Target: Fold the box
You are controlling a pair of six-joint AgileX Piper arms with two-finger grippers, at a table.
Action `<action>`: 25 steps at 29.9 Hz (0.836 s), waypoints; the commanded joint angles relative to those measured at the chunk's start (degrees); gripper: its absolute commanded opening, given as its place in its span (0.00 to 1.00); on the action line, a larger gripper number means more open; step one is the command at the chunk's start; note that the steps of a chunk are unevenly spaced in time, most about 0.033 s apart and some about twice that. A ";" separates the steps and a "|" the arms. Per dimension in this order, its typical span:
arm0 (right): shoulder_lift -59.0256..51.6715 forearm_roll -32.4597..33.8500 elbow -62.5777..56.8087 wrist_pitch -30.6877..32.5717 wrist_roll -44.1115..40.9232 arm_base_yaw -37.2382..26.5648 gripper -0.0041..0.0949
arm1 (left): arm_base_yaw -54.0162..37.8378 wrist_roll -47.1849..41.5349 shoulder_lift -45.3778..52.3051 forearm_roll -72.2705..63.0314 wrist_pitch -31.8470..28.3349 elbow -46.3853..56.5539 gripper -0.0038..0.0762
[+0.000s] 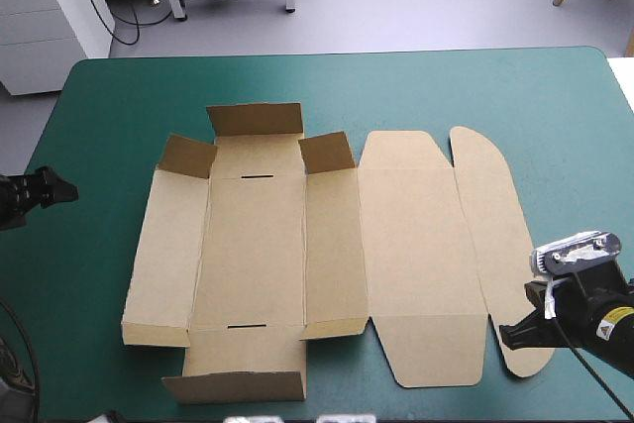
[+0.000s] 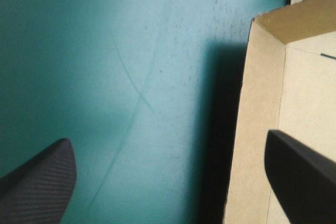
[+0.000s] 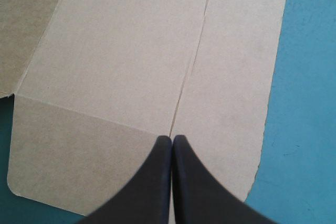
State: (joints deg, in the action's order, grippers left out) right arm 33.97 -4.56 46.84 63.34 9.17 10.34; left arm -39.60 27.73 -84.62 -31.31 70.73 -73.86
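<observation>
the teal-green cover [image 1: 119, 96] spreads over the whole table, and we find both arms low at its sides. we start with the right gripper [image 3: 172, 139]: its black fingers are clenched together into one pointed arch, holding nothing, and they sit over the near right part of the box [image 3: 131, 51], right at the crease between the broad lid panel and the rounded outer flap; we cannot tell whether the tips touch the board. the left gripper [image 2: 168, 140] is released, its fingers [image 2: 42, 182] standing wide apart over bare cover just beside the box's left side, with one finger showing in front of the left panel. from above we see this gripper near the table's left edge, apart from the board. the box lies in the middle of the table, mostly flat. at its far end a flap and two small corner tabs stand up. the lid and rounded flap lie flat toward the table's right.
</observation>
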 commanded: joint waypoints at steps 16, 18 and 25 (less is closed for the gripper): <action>0.12 0.18 1.20 -3.18 1.50 -0.42 0.02 | 0.46 5.48 -3.09 -2.96 -0.24 12.93 0.95; 0.12 0.18 1.20 -3.18 1.50 -0.42 0.02 | 1.14 6.02 -3.09 -2.96 0.41 13.51 0.95; 0.12 0.18 1.20 -3.30 1.50 -0.42 0.02 | 6.20 11.31 -3.09 -5.31 3.42 16.98 0.95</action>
State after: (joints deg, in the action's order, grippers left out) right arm 33.97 -4.51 46.84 63.34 10.19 10.34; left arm -35.49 37.09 -89.64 -33.14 69.06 -56.89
